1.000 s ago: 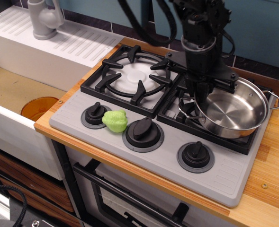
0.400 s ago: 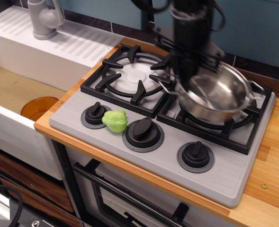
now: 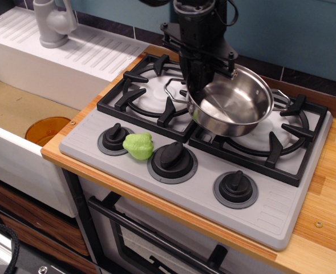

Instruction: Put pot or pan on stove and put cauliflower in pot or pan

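Your gripper (image 3: 197, 85) came down from the top of the frame and was clamped on the far-left rim of the pan (image 3: 231, 105), fingers closed on that rim. The pan hung tilted, its open side turned toward the camera, lifted clear of the grates. It sat over the gap between the two burners, mostly over the inner edge of the right grate (image 3: 270, 140) and overlapping the right edge of the left grate (image 3: 150, 94). One wire handle stuck out to the left beside the gripper, the other showed at the far right rim. The pan was empty inside, only reflections.

The cauliflower (image 3: 138, 146) lay on the grey front panel of the stove (image 3: 270, 214), wedged between the left knob (image 3: 114, 138) and the middle knob (image 3: 172, 158), touching or just beside both. It sat well apart from your gripper, down and to the left of it, in front of the left grate. The right knob (image 3: 235, 187) was further along the panel, below the pan.

Left of the stove you had a white drainboard (image 3: 71, 54) with a grey faucet (image 3: 52, 23), and a sink basin (image 3: 13, 108) with an orange round thing (image 3: 47, 130) at its near corner
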Controlling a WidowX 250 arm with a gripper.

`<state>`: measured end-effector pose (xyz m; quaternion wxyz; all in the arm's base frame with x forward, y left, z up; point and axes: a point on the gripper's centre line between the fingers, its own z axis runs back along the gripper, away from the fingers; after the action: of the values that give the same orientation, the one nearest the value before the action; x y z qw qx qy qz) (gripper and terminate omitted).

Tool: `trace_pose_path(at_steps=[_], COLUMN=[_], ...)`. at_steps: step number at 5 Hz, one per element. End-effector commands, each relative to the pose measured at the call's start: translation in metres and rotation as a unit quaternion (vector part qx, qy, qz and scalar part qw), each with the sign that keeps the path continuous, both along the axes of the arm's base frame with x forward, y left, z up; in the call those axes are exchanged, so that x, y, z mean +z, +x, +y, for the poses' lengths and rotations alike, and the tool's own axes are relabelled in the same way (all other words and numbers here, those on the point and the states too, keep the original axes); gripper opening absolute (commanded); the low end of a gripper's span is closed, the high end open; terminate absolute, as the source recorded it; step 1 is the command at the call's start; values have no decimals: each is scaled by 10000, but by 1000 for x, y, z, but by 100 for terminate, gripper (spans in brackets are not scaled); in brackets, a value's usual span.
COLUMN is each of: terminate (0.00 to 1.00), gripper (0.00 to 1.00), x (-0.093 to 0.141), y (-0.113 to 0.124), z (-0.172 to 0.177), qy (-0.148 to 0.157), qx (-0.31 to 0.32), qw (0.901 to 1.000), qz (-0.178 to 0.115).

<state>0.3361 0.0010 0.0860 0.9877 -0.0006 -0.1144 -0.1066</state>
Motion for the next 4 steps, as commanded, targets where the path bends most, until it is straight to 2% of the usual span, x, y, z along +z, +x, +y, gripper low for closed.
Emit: trace_pose_path(at_steps=[1,4], terminate=[0,0], gripper=[0,0], x=[26,24], y=[19,55], z=[28,62], qy=[36,11], qx=[-233,-565], qw=[9987,9971], qz=[-460,-511])
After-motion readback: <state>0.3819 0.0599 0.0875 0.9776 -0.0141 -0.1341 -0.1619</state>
